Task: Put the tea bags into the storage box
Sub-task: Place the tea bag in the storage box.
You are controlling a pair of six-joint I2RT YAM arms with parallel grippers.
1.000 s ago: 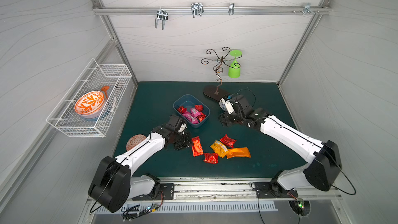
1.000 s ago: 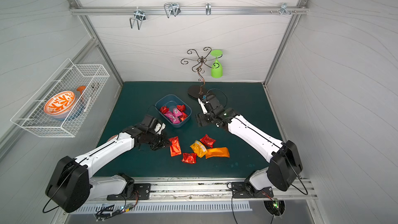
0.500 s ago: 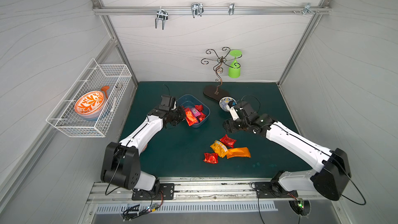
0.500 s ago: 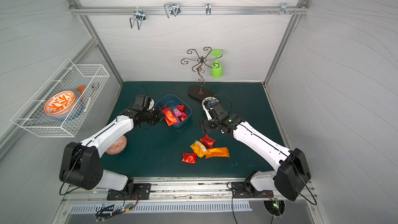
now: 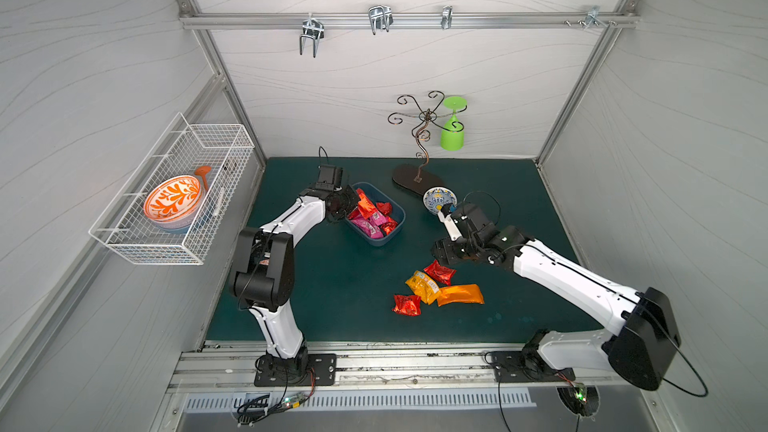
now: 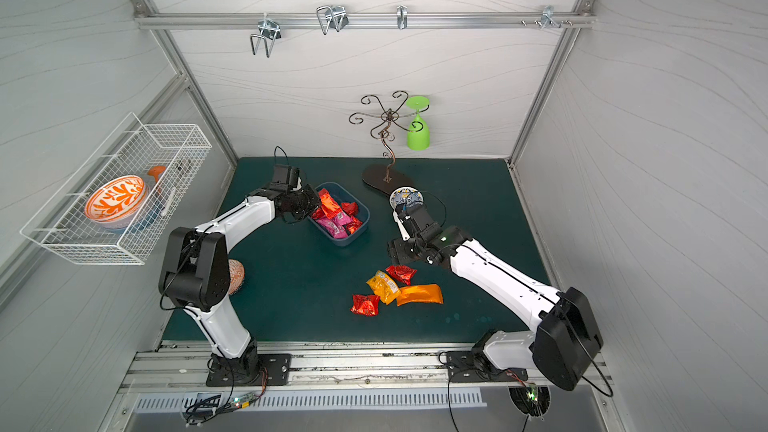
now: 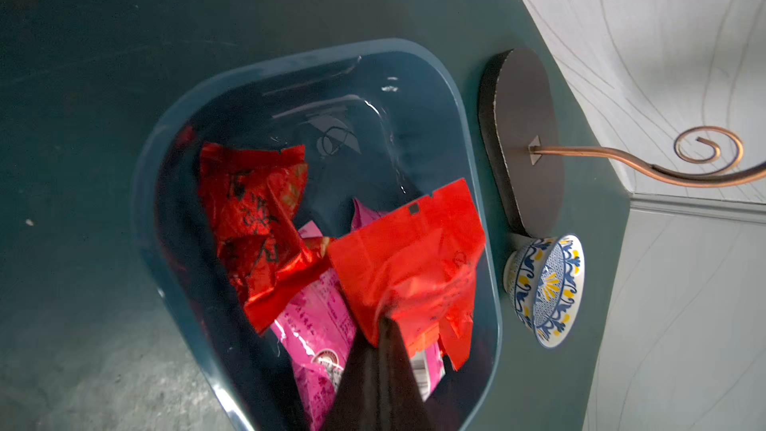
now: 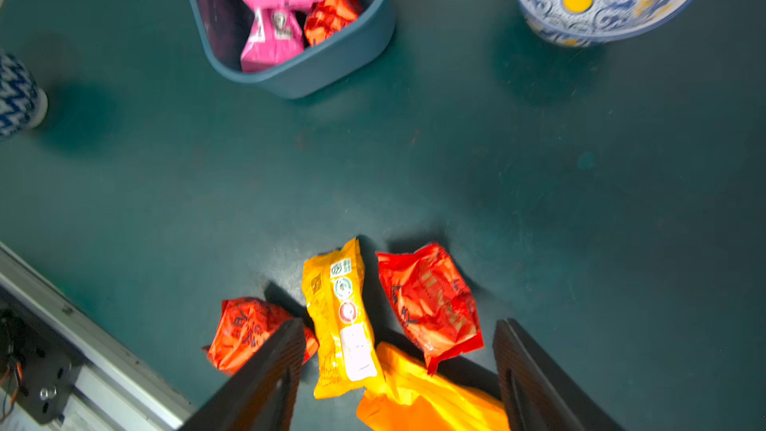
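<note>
Since the earlier frames, a flat red foil sachet (image 7: 408,259) has been lifted off the dark green mat (image 5: 332,284) and is now held over the dark blue, round-cornered plastic storage box (image 5: 387,238), pinched at one edge by the clenched left gripper (image 7: 383,323). The right gripper (image 8: 400,327) has shifted slightly towards the loose sachets, still beside the small blue-patterned ceramic bowl (image 5: 439,199), jaws spread, nothing grasped. In a top view, four sachets are left on the mat at about five o'clock from the box: a crinkly red sachet (image 5: 439,272), a yellow sachet (image 5: 422,288), a long orange sachet (image 5: 460,295) and a second red sachet (image 5: 406,304). Release is judged the main risk: dropped onto the pink sachets (image 7: 319,325) close to the rim, the held sachet could slide out. Two touching sachets could also be caught at once by the wide right jaws. The left fingertips are dark and hard to make out, the long orange sachet is cut off in the right wrist view, and the count inside the box cannot be told.
</note>
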